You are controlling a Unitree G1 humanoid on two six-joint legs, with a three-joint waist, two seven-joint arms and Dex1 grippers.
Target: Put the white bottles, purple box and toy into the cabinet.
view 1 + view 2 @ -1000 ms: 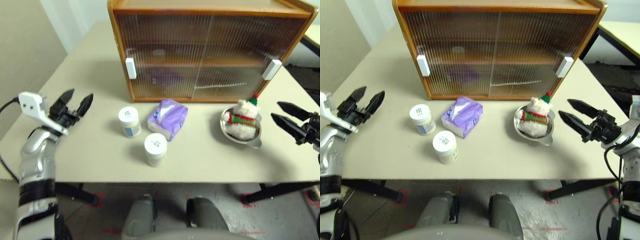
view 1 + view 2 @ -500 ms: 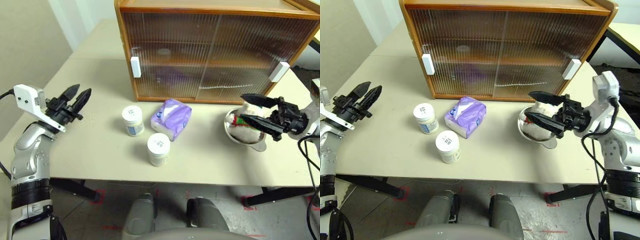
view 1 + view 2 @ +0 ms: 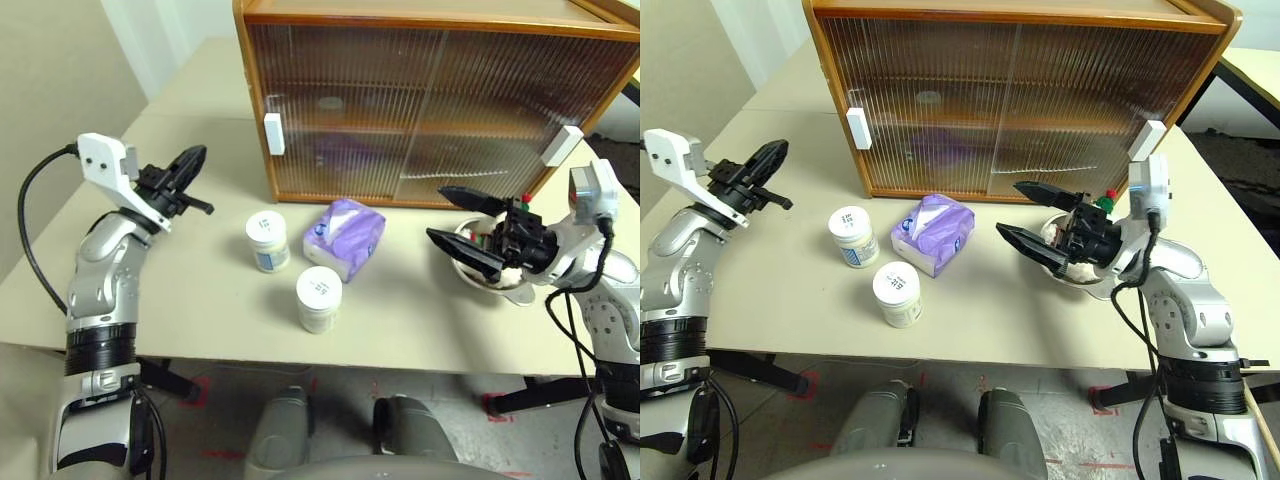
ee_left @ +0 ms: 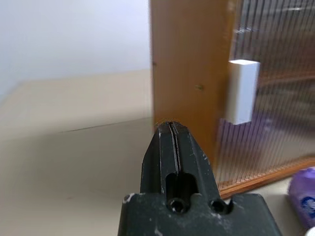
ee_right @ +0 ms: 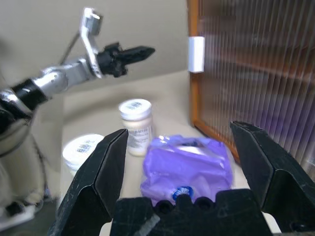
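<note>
Beige worktop (image 3: 200,300) carrying the cabinet (image 3: 430,100) at its far edge, both ribbed sliding doors closed, one white handle (image 3: 273,134) at the left side and another white handle (image 3: 565,145) at the right side.

In front of the cabinet, toward the near edge: two white bottles, far bottle (image 3: 267,241) upright, near bottle (image 3: 318,298) upright and closer to the near edge, slightly apart from each other. Purple box (image 3: 345,236) lying just beside both bottles on their right, between them and the cabinet's base, not touching the cabinet.

Toward the right edge of the worktop: metal bowl (image 3: 515,290) holding the toy (image 3: 1104,199), mostly hidden behind the right arm; only a bit of the green hat with its red pompom and some white fluff visible.

Left tool (image 3: 190,163) fully closed, fingers pressed together, gripping nothing, held above the left part of the worktop and pointing toward the cabinet's left side panel and the left handle, not touching them.

Right tool (image 3: 460,225) wide open, gripping nothing, held above the worktop directly in front of the bowl, pointing left toward the purple box and the bottles, well apart from them. Contact with the bowl or the toy impossible to tell.
</note>
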